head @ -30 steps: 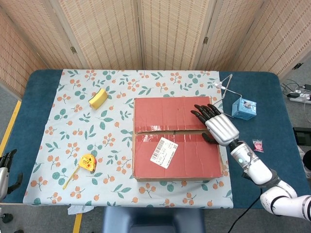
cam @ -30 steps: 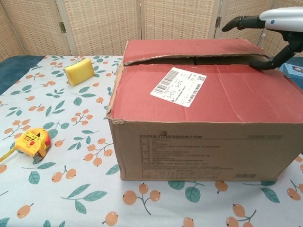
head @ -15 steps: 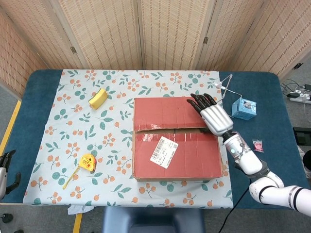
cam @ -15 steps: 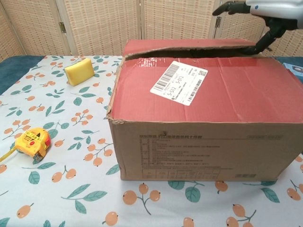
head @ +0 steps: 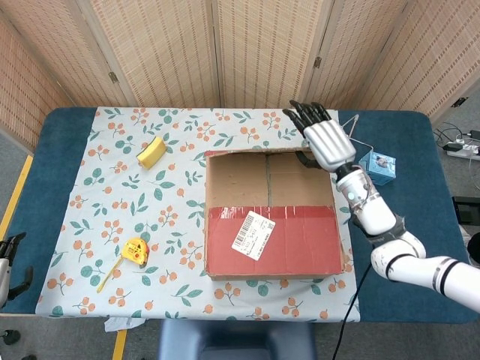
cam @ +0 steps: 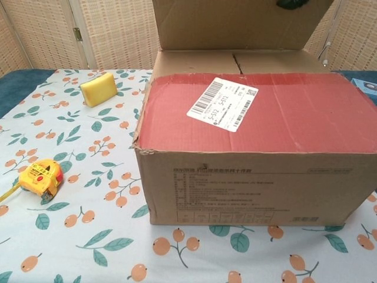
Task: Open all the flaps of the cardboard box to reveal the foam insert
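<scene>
The right hand reaches up from the lower right of the head view to the box's far right corner, fingers together behind the raised far flap and thumb inside it, holding it upright. One box sits at centre frame: its near red flap lies shut, with two inner flaps still folded flat beyond it. The left hand shows only at the lower left edge, fingers apart; one sponge, one tape measure and one small blue box lie around.
</scene>
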`<control>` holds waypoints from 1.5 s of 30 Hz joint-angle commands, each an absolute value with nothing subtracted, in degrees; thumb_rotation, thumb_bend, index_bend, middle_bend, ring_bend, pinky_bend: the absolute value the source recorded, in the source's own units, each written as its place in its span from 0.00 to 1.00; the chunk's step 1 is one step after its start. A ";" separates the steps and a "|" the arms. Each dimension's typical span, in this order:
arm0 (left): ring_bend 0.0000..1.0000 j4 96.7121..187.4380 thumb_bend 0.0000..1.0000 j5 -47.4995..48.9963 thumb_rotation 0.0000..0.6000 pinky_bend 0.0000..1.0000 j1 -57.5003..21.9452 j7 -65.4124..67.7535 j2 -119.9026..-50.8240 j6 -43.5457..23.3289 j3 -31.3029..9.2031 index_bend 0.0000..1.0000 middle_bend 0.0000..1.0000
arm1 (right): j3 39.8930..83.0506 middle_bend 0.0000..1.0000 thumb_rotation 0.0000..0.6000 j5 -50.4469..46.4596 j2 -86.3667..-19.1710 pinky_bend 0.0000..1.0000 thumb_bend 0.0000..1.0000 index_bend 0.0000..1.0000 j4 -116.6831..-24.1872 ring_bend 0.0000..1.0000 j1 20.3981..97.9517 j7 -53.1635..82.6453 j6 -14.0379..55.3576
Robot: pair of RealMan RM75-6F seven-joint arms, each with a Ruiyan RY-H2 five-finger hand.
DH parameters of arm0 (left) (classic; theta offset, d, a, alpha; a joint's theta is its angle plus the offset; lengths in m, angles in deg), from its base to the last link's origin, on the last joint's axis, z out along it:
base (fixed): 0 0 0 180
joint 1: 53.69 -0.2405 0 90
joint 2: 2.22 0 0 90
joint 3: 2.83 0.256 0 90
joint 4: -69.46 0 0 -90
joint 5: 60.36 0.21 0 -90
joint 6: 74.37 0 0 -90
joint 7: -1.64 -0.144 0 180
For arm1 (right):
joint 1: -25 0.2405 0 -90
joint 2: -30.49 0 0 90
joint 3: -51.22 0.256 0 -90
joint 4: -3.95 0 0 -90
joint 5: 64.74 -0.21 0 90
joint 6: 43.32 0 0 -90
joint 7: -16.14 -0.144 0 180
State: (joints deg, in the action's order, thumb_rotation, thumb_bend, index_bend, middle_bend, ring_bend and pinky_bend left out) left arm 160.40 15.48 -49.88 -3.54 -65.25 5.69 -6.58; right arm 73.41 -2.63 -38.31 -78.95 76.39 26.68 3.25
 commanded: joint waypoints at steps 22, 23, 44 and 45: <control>0.17 158.65 0.53 11.87 1.00 0.02 -48.58 -3.48 -65.93 2.86 -7.59 0.13 0.20 | 77.08 0.00 1.00 4.86 -43.32 0.00 0.44 0.00 -53.47 0.00 80.92 -9.90 -12.92; 0.17 158.27 0.53 12.21 1.00 0.03 -48.59 -3.74 -66.35 3.36 -7.62 0.12 0.20 | 76.47 0.00 1.00 6.11 -41.33 0.00 0.44 0.00 -56.22 0.00 79.81 -11.50 -12.98; 0.17 155.04 0.53 15.15 1.00 0.06 -45.68 2.27 -66.87 -1.79 -6.70 0.19 0.20 | 71.51 0.21 1.00 24.12 -20.44 0.38 0.44 0.20 -83.77 0.31 72.24 -55.00 -26.06; 0.17 154.90 0.53 15.16 1.00 0.06 -45.66 2.20 -66.92 -1.73 -6.70 0.19 0.20 | 70.74 0.21 1.00 26.09 -20.66 0.38 0.44 0.20 -83.34 0.31 72.34 -58.28 -24.64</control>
